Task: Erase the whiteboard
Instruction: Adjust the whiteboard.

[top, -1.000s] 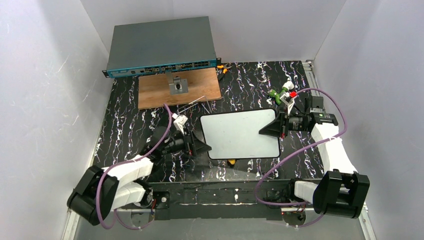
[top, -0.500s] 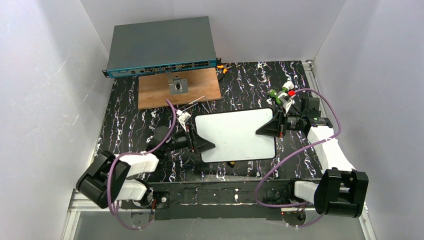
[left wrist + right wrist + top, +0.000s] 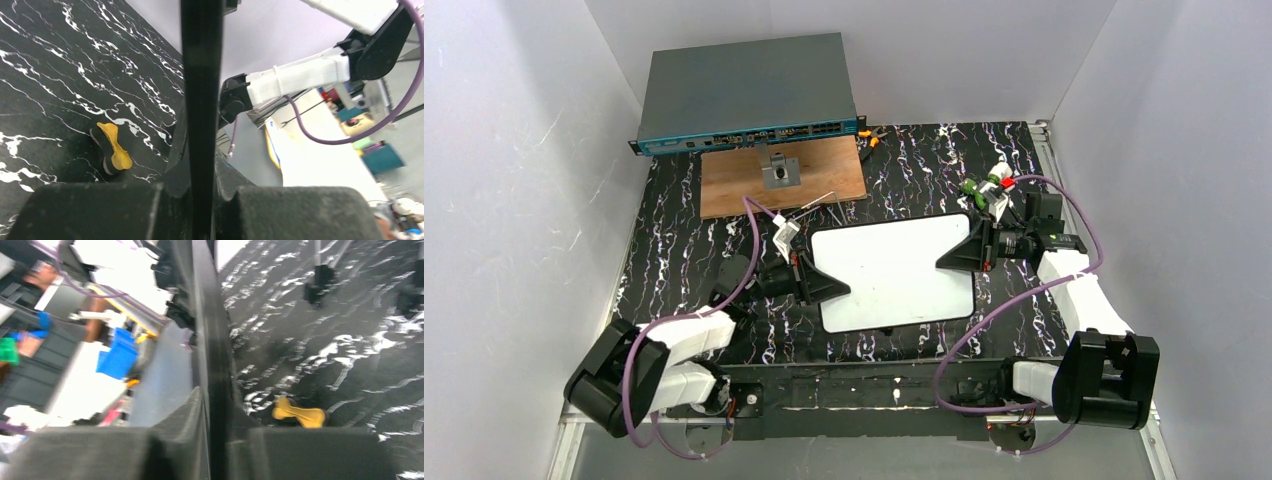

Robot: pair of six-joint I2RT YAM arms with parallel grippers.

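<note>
- Top view: shows the whiteboard [image 3: 894, 272] spanning from the left gripper [image 3: 836, 286] to the right gripper [image 3: 951, 259], white face up, pinched at the left short end.
- Same view: closed down tight on the board's rim at the left end, just opening at the right, with nothing else in either grip.
- Same view: beyond the left gripper, takes in a brown wooden panel [image 3: 824, 180] and, further on, a grey network switch [image 3: 749, 95]; just beyond the right gripper, a green and white part [image 3: 984, 187].
- Left wrist view: looks along the left gripper [image 3: 202, 200], clamped on the board's dark rim, seen edge-on and running straight up from between the pads.
- Same view: left of the fingers [image 3: 90, 210], finds a small yellow piece [image 3: 114, 150] lying on the black marbled table [image 3: 50, 75].
- Right wrist view, somewhat blurred: looks along the right gripper [image 3: 215, 450], just opening on the board's thin dark edge.
- Same view: right of the fingers [image 3: 310, 452], catches the same yellow piece on the table, close to the board's edge.
</note>
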